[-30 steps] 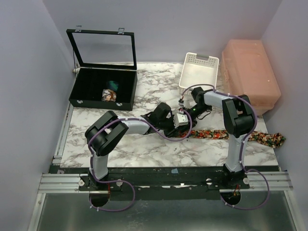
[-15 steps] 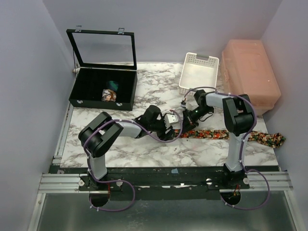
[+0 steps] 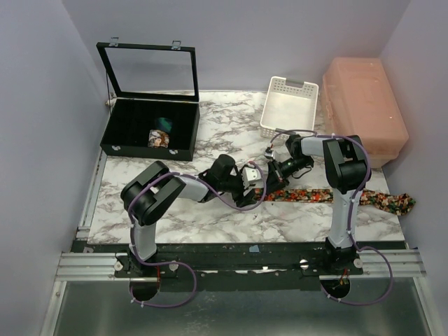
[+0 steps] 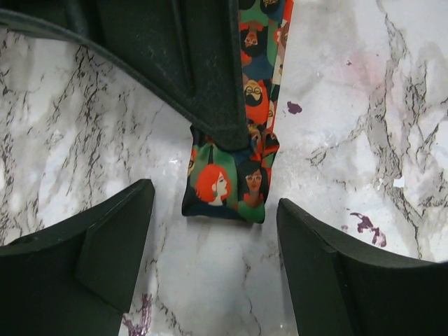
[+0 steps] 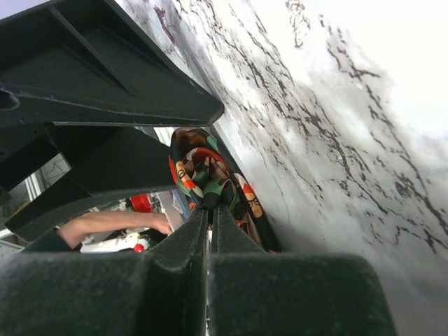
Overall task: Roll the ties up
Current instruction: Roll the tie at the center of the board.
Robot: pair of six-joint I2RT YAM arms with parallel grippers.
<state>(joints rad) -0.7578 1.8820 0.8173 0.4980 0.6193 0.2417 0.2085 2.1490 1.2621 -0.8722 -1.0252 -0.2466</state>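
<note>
A dark tie (image 3: 329, 197) with red, orange and green printed faces lies flat along the table's right half. Its left end is folded into a short start of a roll (image 4: 227, 187). My right gripper (image 5: 210, 208) is shut on that folded end (image 5: 199, 168), its fingers (image 4: 203, 77) reaching in from above. My left gripper (image 4: 215, 234) is open just short of the fold, one finger (image 4: 98, 259) on each side and touching nothing. In the top view both grippers, left (image 3: 256, 183) and right (image 3: 271, 175), meet at the tie's left end. A rolled printed tie (image 3: 159, 138) and a teal one (image 3: 165, 123) sit in the black case.
The open black case (image 3: 147, 150) with its glass lid up stands at the back left. A white slotted basket (image 3: 292, 85) and a pink lidded box (image 3: 364, 115) stand at the back right. The tie's far end (image 3: 399, 203) reaches the right wall.
My left gripper let go of the tie's end, opened and drew back slightly to the left. My right gripper came in and shut on the folded end.
</note>
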